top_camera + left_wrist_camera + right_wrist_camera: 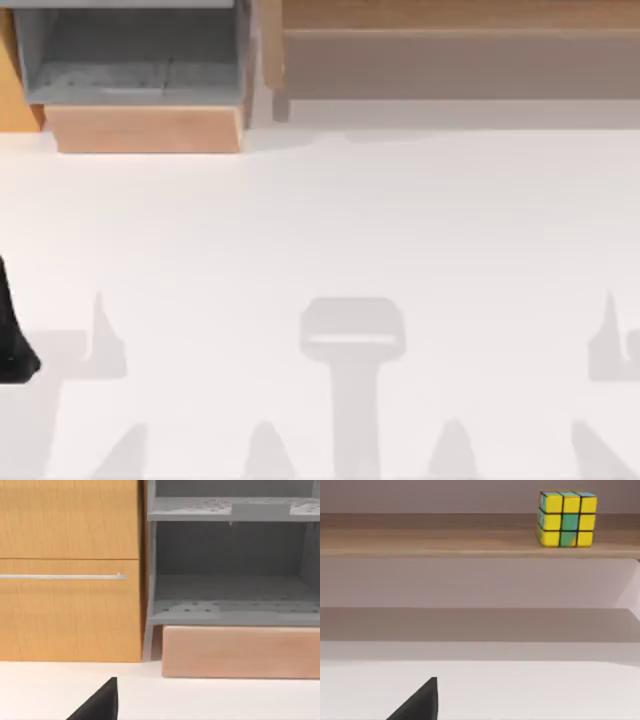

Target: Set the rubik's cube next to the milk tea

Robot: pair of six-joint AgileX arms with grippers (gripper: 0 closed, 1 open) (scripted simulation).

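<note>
Rubik's cube [566, 519] sits on a wooden shelf [430, 535], upper right of the right wrist frame, upright and square to the shelf edge. No milk tea found in any frame, so the drop-off spot is unknown from here.

Left arm [15, 340] shows as a dark shape at the left edge of the top frame, low over the white table [330, 220]. A dark wedge sits at the bottom of each wrist frame; cannot tell whether either gripper is spread or pressed together.

Risks, as I judge them: reaching up onto the shelf could nudge the cube backward or off the edge if the fingers arrive too narrow. With the cup unlocated, a carry could end in the wrong place.

Left wrist frame gives a grey open cabinet [230, 570] and a wood drawer front [70, 610] with a bar handle [62, 576].
</note>
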